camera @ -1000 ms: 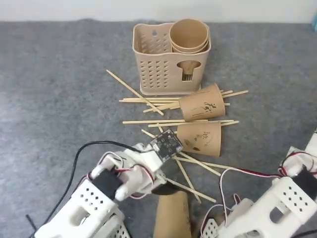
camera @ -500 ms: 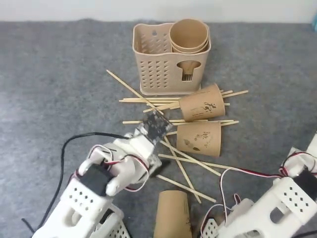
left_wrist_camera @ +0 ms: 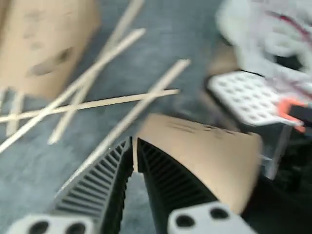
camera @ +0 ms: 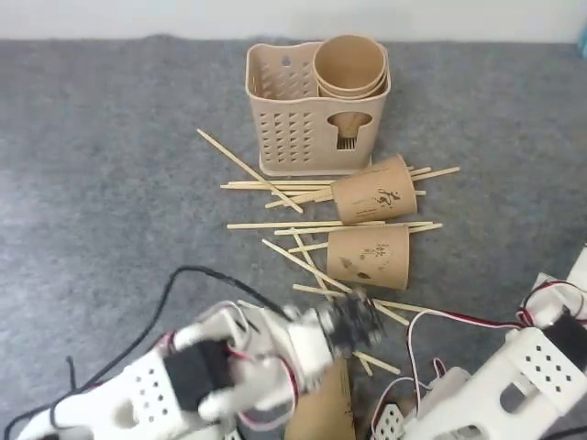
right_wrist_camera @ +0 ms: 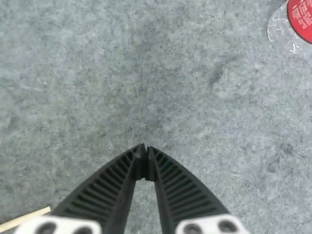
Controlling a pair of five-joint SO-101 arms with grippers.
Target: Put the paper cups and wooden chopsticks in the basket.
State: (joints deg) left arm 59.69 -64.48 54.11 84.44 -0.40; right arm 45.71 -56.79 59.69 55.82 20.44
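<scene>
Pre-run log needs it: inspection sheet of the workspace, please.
Surface: grey felt-like mat.
Job's things: beige perforated plastic basket holds stacked brown paper cups; two loose paper cups lie on their sides, and a third cup lies by the left gripper; wooden chopsticks are scattered.
Clutter: clear item with red label.
Grippers: left gripper shut, right gripper shut over bare mat.
Cables: black cable at the left arm; red and white wires at the right arm.
Surroundings: white wall.
</scene>
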